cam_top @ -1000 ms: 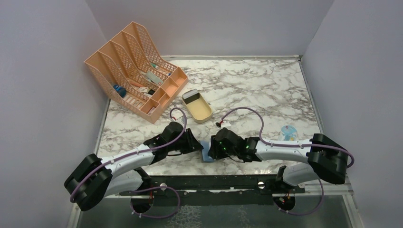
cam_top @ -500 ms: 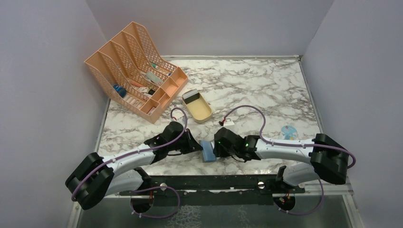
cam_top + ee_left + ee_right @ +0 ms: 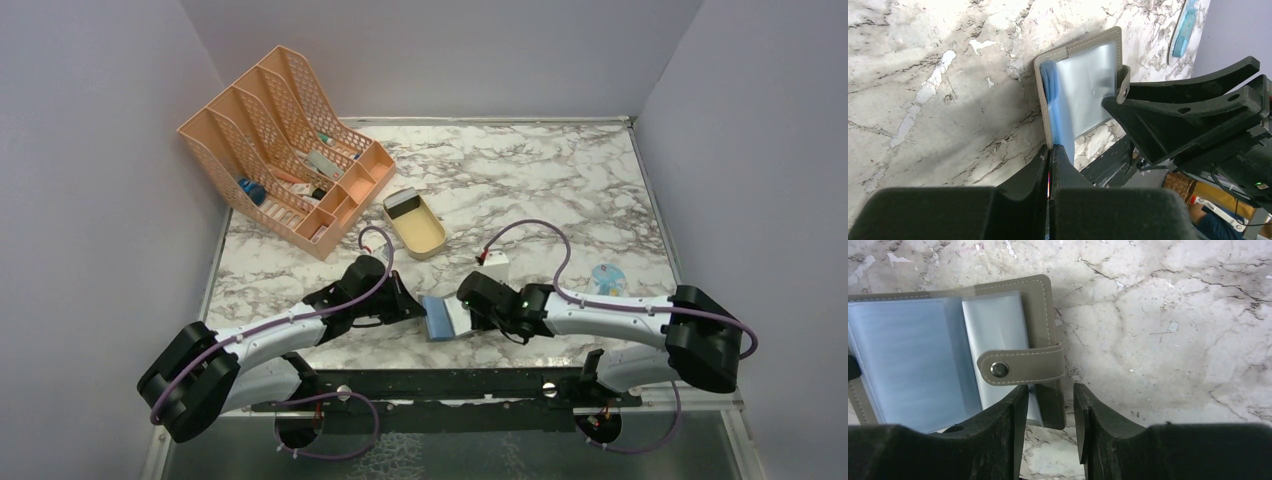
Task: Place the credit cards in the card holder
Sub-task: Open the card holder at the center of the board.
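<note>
The grey card holder (image 3: 440, 318) lies open on the marble between my two grippers, its blue-grey pockets (image 3: 1083, 85) facing up. My left gripper (image 3: 1052, 148) is shut on the near edge of its left cover, and appears in the top view (image 3: 418, 308) at the holder's left side. My right gripper (image 3: 1050, 402) is open, its fingers astride the lower corner of the right cover, just under the snap strap (image 3: 1020, 367). Its black fingers (image 3: 1188, 115) fill the right of the left wrist view. Whitish and dark credit cards (image 3: 404, 205) rest in the far end of a tan tray.
The tan oval tray (image 3: 420, 232) sits behind the grippers. A large peach mesh file rack (image 3: 285, 140) with small items stands at the back left. A round blue-white item (image 3: 607, 277) lies near the right arm. Bare marble table (image 3: 560, 180) stretches to the back right.
My left gripper has closed on the card holder's edge. The right gripper has drawn back to the right, and the holder now lies wider open with its pockets showing.
</note>
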